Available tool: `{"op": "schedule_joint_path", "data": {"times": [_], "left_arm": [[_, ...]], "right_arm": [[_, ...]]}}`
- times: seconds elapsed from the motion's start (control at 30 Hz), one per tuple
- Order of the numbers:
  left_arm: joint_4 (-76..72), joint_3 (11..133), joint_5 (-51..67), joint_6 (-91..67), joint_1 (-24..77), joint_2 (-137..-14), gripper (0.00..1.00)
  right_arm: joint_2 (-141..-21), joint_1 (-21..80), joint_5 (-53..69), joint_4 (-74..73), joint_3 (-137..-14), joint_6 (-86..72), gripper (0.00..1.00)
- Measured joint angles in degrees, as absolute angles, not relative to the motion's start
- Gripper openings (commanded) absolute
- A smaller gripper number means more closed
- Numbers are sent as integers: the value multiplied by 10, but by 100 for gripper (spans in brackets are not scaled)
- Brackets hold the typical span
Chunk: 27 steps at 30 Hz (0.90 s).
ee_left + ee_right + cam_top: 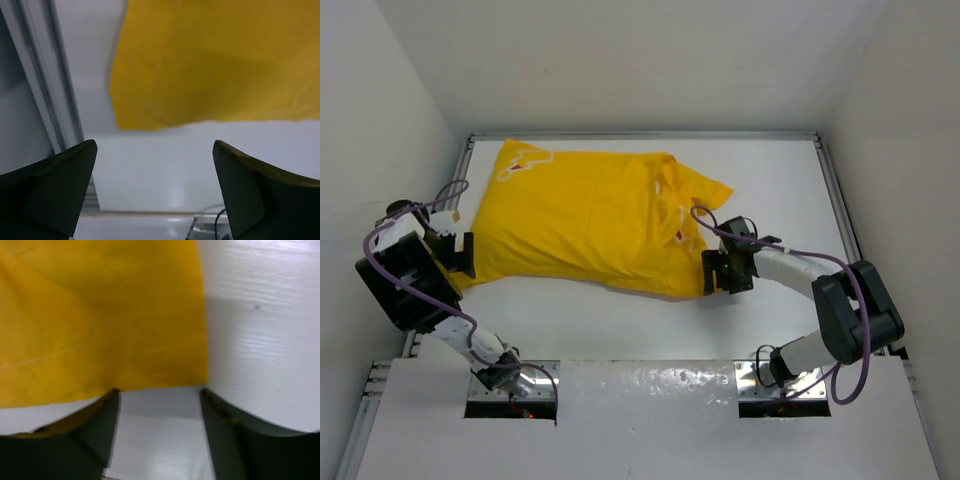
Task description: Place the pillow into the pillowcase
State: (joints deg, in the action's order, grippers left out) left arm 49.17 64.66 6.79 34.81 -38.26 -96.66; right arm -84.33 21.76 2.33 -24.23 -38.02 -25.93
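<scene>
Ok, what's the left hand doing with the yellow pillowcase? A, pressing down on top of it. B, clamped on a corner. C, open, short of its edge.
C: in the left wrist view the left hand stands wide open over bare table, with the pillowcase edge lying beyond its fingertips.

We see the yellow pillowcase (pixel 100 315) filling the upper left, wrinkled, with a faint seam line across it. Its lower right corner ends just above the right tool (pixel 159 396), whose jaws stand apart with only white desk (pixel 260 365) between them. The hem touches the left jaw tip. We note a small dark speck (pixel 256 306) on the desk, upper right.
</scene>
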Motion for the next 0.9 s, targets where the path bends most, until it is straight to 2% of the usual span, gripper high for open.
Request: {"op": "schedule_joint_path", "data": {"times": [0.07, 0.1, 0.13, 0.17, 0.2, 0.23, 0.27, 0.3, 0.5, 0.53, 0.57, 0.6, 0.63, 0.7, 0.73, 0.8, 0.9], "left_arm": [[466, 647, 86, 342, -378, -979, 100], [452, 646, 90, 339, -373, -985, 98], [436, 641, 93, 337, -369, -989, 89], [415, 630, 92, 334, -366, -992, 82], [402, 619, 91, 331, -363, -995, 71], [390, 607, 90, 331, -363, -1001, 44], [383, 598, 88, 329, -361, -1009, 32], [380, 600, 73, 336, -360, -1014, 0], [374, 609, 91, 336, -361, -1021, 0], [374, 609, 95, 336, -361, -1020, 0], [374, 609, 99, 336, -361, -1020, 0], [374, 609, 102, 336, -361, -1020, 0], [374, 609, 106, 336, -361, -1020, 0], [375, 610, 109, 336, -361, -1020, 0], [375, 610, 111, 336, -361, -1020, 0], [376, 610, 115, 336, -361, -1020, 0], [377, 610, 119, 336, -361, -1020, 0]], "right_arm": [[-845, 218, 15, -231, -371, -260, 57], [-844, 216, 13, -225, -370, -262, 48], [-844, 215, 12, -219, -369, -261, 40], [-844, 215, 10, -208, -366, -263, 21], [-844, 215, 8, -200, -364, -261, 10], [-845, 215, 6, -189, -360, -265, 2], [-845, 215, 5, -182, -357, -270, 0], [-845, 215, 6, -177, -356, -272, 0], [-845, 215, 3, -165, -356, -259, 0], [-845, 215, 2, -171, -359, -254, 23], [-844, 215, 1, -179, -363, -251, 32], [-844, 215, -1, -190, -370, -247, 50], [-842, 215, -2, -200, -377, -244, 60], [-832, 215, -8, -215, -388, -234, 72], [-821, 215, -13, -220, -391, -235, 84], [-796, 215, -25, -223, -394, -240, 91], [-781, 215, -29, -213, -394, -247, 89]]}}
